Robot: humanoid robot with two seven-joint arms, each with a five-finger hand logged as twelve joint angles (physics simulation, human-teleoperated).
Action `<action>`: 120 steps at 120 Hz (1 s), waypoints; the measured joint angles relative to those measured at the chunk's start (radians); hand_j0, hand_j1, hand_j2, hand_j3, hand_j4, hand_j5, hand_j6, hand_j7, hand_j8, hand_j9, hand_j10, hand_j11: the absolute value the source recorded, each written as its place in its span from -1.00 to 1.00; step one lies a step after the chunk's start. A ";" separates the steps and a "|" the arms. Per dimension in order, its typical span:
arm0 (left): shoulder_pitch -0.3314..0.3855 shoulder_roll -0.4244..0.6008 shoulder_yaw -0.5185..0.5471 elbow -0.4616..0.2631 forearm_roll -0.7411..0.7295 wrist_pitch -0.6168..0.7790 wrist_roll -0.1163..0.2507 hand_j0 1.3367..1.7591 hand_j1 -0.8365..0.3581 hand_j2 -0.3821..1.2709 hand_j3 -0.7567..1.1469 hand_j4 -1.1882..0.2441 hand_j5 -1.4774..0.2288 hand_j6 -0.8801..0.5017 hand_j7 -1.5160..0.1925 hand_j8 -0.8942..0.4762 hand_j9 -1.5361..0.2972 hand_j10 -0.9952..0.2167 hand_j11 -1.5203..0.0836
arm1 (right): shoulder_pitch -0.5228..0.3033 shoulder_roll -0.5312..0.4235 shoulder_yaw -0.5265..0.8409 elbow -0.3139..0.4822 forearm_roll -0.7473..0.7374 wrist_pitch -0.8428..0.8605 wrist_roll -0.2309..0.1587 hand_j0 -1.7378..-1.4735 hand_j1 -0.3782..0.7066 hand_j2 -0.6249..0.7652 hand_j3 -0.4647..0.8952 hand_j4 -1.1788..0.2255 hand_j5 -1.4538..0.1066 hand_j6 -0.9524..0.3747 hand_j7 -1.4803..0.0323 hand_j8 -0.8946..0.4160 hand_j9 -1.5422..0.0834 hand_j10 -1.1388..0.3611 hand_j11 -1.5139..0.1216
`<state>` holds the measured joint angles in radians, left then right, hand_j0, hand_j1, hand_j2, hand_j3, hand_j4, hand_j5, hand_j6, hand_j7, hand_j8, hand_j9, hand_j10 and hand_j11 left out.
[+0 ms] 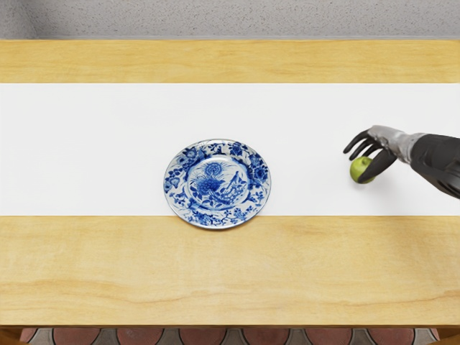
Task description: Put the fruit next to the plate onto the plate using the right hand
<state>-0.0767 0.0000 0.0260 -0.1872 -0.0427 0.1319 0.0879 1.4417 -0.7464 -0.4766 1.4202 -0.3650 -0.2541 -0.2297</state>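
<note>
Right of the plate (172,188), well apart from it, the fruit (359,170) sits on the white runner (108,144), small, round and green. The right hand (374,148) is on it, its dark arm (438,159) coming in from the right side, a little further back than the plate's middle. The fingers (352,146) curl down over the fruit on the side that faces the plate, and the thumb wraps the far side, so the hand is gripping the fruit. Only the fruit's lower left part shows under the hand. It appears to rest on the runner, level with the plate's middle.

The plate is blue and white, with a floral rim and a bird pattern at its centre. It holds nothing. It lies flat on the runner, its near edge slightly past the runner's near border and over the bare wood. The runner crosses the wooden surface (230,266) from side to side behind and before the plate. Only 1 arm shows.
</note>
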 joint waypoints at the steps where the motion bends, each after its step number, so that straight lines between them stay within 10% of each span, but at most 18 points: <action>1: 0.000 0.000 0.000 0.000 0.000 0.000 0.000 0.52 0.97 -0.54 -0.21 0.65 0.72 0.26 0.76 0.29 0.67 0.63 0.88 | 0.001 0.000 0.000 0.001 0.000 0.001 0.000 -0.39 0.12 0.04 -0.32 -0.07 -0.04 -0.37 0.04 -0.29 0.04 -0.20 0.00; 120: 0.000 0.000 0.000 0.000 0.000 0.000 0.000 0.52 0.97 -0.54 -0.21 0.65 0.72 0.26 0.76 0.29 0.67 0.63 0.88 | 0.127 0.106 0.028 0.092 0.047 0.017 -0.049 -0.40 0.11 0.01 -0.32 -0.06 -0.03 -0.36 0.05 -0.30 0.05 -0.20 0.01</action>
<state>-0.0767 0.0000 0.0260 -0.1872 -0.0427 0.1319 0.0880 1.5691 -0.6401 -0.4489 1.5123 -0.3185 -0.2375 -0.2788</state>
